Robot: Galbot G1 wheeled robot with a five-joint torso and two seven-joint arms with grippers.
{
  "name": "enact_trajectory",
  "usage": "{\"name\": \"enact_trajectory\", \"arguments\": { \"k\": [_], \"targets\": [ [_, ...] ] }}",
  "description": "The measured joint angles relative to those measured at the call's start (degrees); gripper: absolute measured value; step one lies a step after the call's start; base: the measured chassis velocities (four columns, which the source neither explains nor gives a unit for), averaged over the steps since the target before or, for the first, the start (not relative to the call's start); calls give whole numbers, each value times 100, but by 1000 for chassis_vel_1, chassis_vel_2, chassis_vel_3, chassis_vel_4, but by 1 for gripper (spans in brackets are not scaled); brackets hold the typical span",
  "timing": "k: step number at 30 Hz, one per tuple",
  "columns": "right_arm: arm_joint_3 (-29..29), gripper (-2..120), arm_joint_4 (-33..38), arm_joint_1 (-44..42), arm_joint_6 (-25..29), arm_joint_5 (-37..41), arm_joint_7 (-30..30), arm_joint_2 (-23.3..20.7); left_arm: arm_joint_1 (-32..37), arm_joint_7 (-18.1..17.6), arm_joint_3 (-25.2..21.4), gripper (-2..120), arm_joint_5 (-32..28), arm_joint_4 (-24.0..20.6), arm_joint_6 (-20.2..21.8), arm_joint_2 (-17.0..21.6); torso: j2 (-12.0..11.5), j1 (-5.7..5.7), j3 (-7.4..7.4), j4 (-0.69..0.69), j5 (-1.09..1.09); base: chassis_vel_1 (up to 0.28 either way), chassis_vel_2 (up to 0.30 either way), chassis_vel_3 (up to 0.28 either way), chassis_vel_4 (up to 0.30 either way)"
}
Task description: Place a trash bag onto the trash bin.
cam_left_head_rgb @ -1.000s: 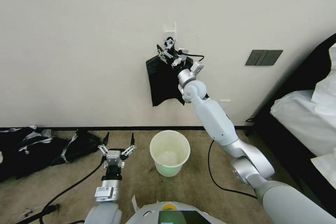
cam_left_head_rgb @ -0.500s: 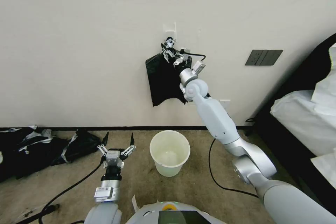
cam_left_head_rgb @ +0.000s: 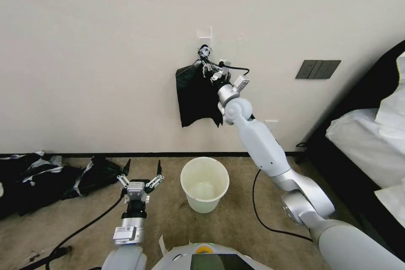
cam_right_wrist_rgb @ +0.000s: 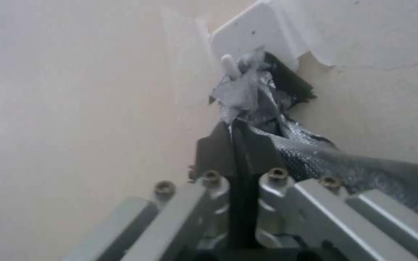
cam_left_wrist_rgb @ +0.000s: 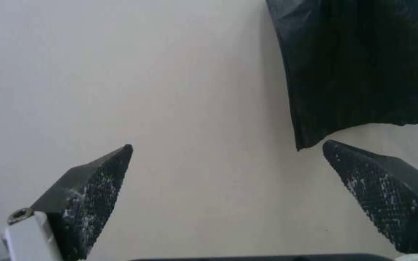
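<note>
Sacks on the floor: the bulky black sacks (cam_left_head_rgb: 46,179) are lying far to the left of the trash bin, against the wall base; you are not needing them.
Left gripper: your left gripper (cam_left_head_rgb: 141,168) is hovering low, just left of the trash bin, with its fingers spread wide and holding nothing.
Trash bin: the trash bin (cam_left_head_rgb: 205,183) is standing upright on the carpet near the wall, its mouth free and unlined.
Trash bag: the trash bag (cam_left_head_rgb: 196,97) is hanging flat on the wall, straight above the trash bin and well apart from it, its pinched top caught on the white wall hook (cam_right_wrist_rgb: 248,43).
Right gripper: your right gripper (cam_left_head_rgb: 205,64) is reaching up above the trash bin and its fingers are clenched on the bag's neck, just under the hook.
Doing it well: you are better lifting the neck up and outward over the hook tip; a straight pull down is probably tearing the thin film.
Edges and room: the wall is touching the bag's back, so you are having room only toward yourself. The black cable (cam_left_head_rgb: 270,215) is lying on the floor right of the trash bin, and the bed (cam_left_head_rgb: 367,143) is standing farther right.
</note>
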Motion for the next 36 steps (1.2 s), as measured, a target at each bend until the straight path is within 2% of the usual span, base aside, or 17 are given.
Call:
{"name": "enact_trajectory", "arguments": {
  "k": [2,5,7,9,10,11,12,13,14,16,20,21,24,25,29,36],
  "targets": [
    [14,12,8,-5,1,-2,3,-8,6,0,1,100,5,-5,-3,-2,0,0,0,0,0,0,0,0,0],
    [14,12,8,-5,1,-2,3,-8,6,0,1,100,5,-5,-3,-2,0,0,0,0,0,0,0,0,0],
    [23,30,66,-15,2,-3,5,-21,26,0,4,100,17,-16,-10,-9,0,0,0,0,0,0,0,0,0],
    [25,34,77,-20,2,-2,5,-22,29,1,5,100,19,-17,-12,-9,0,0,0,0,0,0,0,0,0],
    [32,40,90,-30,2,-3,6,-23,32,1,5,100,20,-19,-14,-10,0,0,0,0,0,0,0,0,0],
    [32,40,90,-30,2,-3,6,-23,32,1,5,100,20,-19,-14,-10,0,0,0,0,0,0,0,0,0],
    [39,47,102,-45,2,-2,8,-26,33,1,6,100,21,-20,-16,-10,0,0,0,0,0,0,0,0,0],
    [39,47,102,-45,2,-2,8,-26,33,1,6,100,21,-20,-16,-10,0,0,0,0,0,0,0,0,0],
    [43,52,119,-62,2,-2,9,-32,32,1,6,100,21,-20,-17,-8,0,0,0,0,0,0,0,0,0],
    [47,51,143,-87,2,-1,10,-40,28,1,6,100,21,-20,-18,-5,0,0,0,0,0,0,0,0,0],
    [53,32,208,-134,2,2,11,-85,16,1,12,100,21,-23,-19,-7,0,0,0,0,0,0,0,0,0],
    [53,32,208,-134,2,2,11,-85,16,1,12,100,21,-23,-19,-7,0,0,0,0,0,0,0,0,0],
    [28,19,158,-121,2,0,4,-100,23,1,14,100,21,-31,-19,-10,0,0,0,0,0,0,0,0,0],
    [28,19,158,-121,2,0,4,-100,23,1,14,100,21,-31,-19,-10,0,0,0,0,0,0,0,0,0],
    [-4,1,65,-48,2,-1,-6,-75,51,1,2,100,21,-72,-19,-2,0,0,0,0,0,0,0,0,0],
    [-11,0,114,-87,2,-3,-8,-61,99,-2,-20,100,22,-114,-26,-1,0,0,0,1,-1,0,0,0,0]
  ]
}}
